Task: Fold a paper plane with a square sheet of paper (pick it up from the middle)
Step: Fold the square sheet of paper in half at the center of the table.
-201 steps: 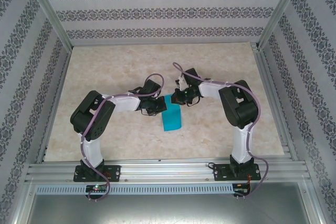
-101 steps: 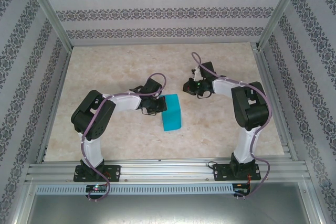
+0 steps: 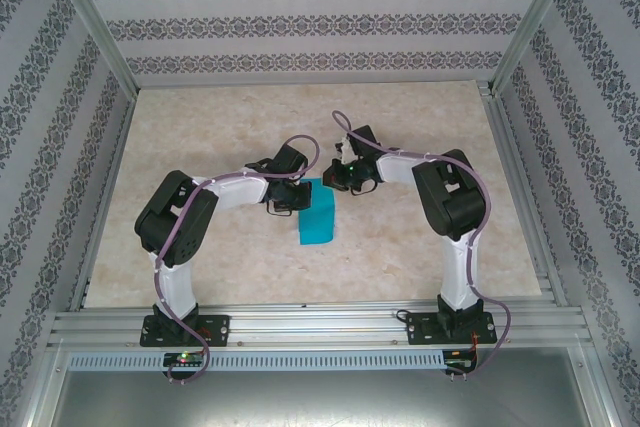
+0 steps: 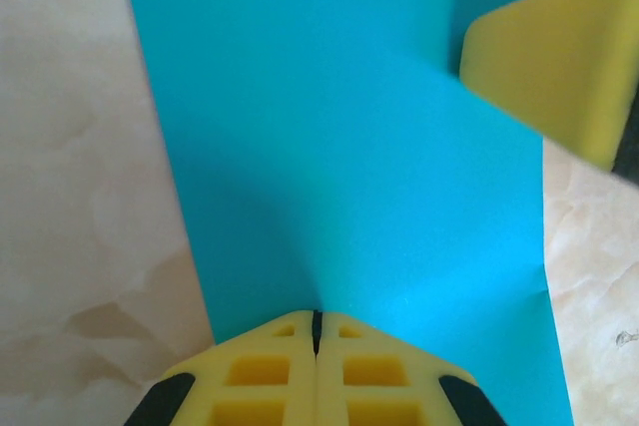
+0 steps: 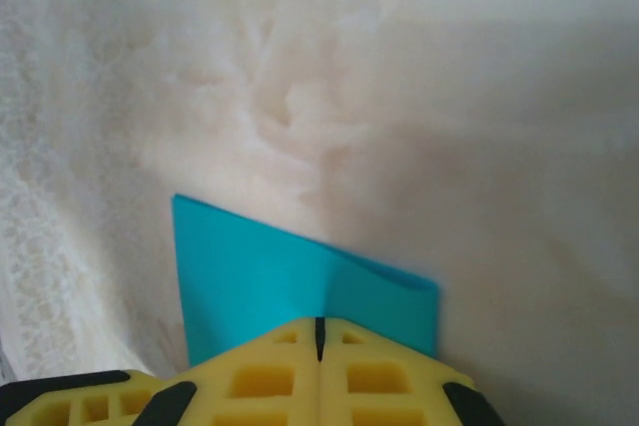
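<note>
Lying on table [image 3: 420, 247]: square sheet of paper [image 4: 339, 147], I note.
Left gripper [image 4: 317, 334]: fingers together at its edge.
Right gripper [image 5: 319, 331]: fingers together.

Paper [image 4: 349, 147] near edge hidden under left gripper [image 4: 317, 331], btm-right corner cut off by frame

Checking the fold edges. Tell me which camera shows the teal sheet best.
Left wrist view: the teal sheet spans most of the frame, far corners and side edges sharp, shut left gripper at its near edge. The top view has it small between the arms; the right wrist view catches a strip past the shut right gripper.
</note>
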`<move>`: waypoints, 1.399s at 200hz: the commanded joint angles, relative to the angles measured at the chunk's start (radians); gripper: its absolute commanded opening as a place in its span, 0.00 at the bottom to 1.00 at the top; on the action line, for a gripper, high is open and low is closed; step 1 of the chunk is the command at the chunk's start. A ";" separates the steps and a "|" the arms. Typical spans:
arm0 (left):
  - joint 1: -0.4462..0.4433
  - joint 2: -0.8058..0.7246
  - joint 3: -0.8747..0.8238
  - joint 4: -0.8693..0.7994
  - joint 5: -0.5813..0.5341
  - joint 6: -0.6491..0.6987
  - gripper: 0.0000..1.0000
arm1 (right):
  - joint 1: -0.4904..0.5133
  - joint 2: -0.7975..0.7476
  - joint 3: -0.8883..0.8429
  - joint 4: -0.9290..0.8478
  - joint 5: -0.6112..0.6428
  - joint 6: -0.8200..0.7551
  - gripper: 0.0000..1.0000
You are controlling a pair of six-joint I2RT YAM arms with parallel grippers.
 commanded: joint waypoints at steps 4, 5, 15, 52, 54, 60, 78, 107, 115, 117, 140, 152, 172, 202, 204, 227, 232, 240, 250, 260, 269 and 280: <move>0.028 0.084 -0.075 -0.199 -0.101 0.024 0.00 | -0.062 0.040 0.030 -0.049 0.096 0.005 0.00; 0.028 0.083 -0.076 -0.198 -0.101 0.024 0.00 | -0.063 0.040 0.030 -0.050 0.099 0.004 0.00; 0.026 0.085 -0.083 -0.193 -0.094 0.020 0.00 | -0.093 0.037 0.025 -0.052 0.115 -0.001 0.00; 0.026 0.089 -0.086 -0.182 -0.087 0.009 0.00 | -0.143 -0.088 -0.022 -0.055 0.139 -0.012 0.00; 0.027 0.088 -0.087 -0.180 -0.086 0.008 0.00 | -0.142 -0.100 -0.034 -0.048 0.134 -0.008 0.00; 0.027 0.087 -0.088 -0.178 -0.084 0.005 0.00 | -0.139 -0.137 -0.075 -0.022 0.115 0.004 0.00; 0.027 0.092 -0.089 -0.169 -0.081 -0.004 0.00 | -0.114 -0.222 -0.181 0.043 0.034 0.042 0.00; 0.027 0.097 -0.098 -0.160 -0.081 -0.016 0.00 | -0.028 -0.291 -0.266 0.026 -0.015 0.058 0.00; 0.027 0.095 -0.103 -0.155 -0.081 -0.018 0.00 | -0.003 -0.298 -0.280 0.033 -0.021 0.067 0.00; 0.027 0.096 -0.104 -0.154 -0.081 -0.020 0.00 | 0.003 -0.298 -0.282 0.034 -0.023 0.070 0.00; 0.027 0.096 -0.108 -0.152 -0.085 -0.029 0.00 | 0.049 -0.276 -0.282 0.052 -0.030 0.093 0.00; 0.027 0.097 -0.106 -0.150 -0.085 -0.033 0.00 | 0.060 -0.255 -0.275 0.063 -0.036 0.098 0.00; 0.027 0.098 -0.105 -0.153 -0.085 -0.034 0.00 | 0.072 -0.216 -0.266 0.070 -0.053 0.097 0.00; 0.027 0.100 -0.104 -0.160 -0.091 -0.038 0.00 | 0.091 -0.165 -0.257 0.062 -0.108 0.088 0.00; 0.027 0.102 -0.104 -0.161 -0.092 -0.039 0.00 | 0.091 -0.164 -0.259 0.063 -0.109 0.087 0.00; 0.027 0.103 -0.106 -0.162 -0.100 -0.052 0.00 | 0.086 -0.168 -0.290 0.038 -0.104 0.063 0.00; 0.027 0.104 -0.107 -0.162 -0.104 -0.054 0.00 | 0.084 -0.174 -0.299 0.024 -0.101 0.053 0.00; 0.027 0.104 -0.108 -0.163 -0.108 -0.057 0.00 | 0.078 -0.181 -0.312 0.011 -0.097 0.044 0.00; 0.027 0.104 -0.110 -0.162 -0.113 -0.060 0.00 | 0.070 -0.194 -0.340 -0.004 -0.092 0.033 0.00; 0.028 0.107 -0.110 -0.164 -0.115 -0.062 0.00 | 0.055 -0.213 -0.374 -0.021 -0.091 0.016 0.00; 0.027 0.110 -0.111 -0.162 -0.116 -0.064 0.00 | 0.042 -0.234 -0.403 -0.043 -0.084 -0.001 0.00; 0.027 0.109 -0.112 -0.159 -0.116 -0.065 0.00 | 0.025 -0.264 -0.432 -0.069 -0.071 -0.023 0.00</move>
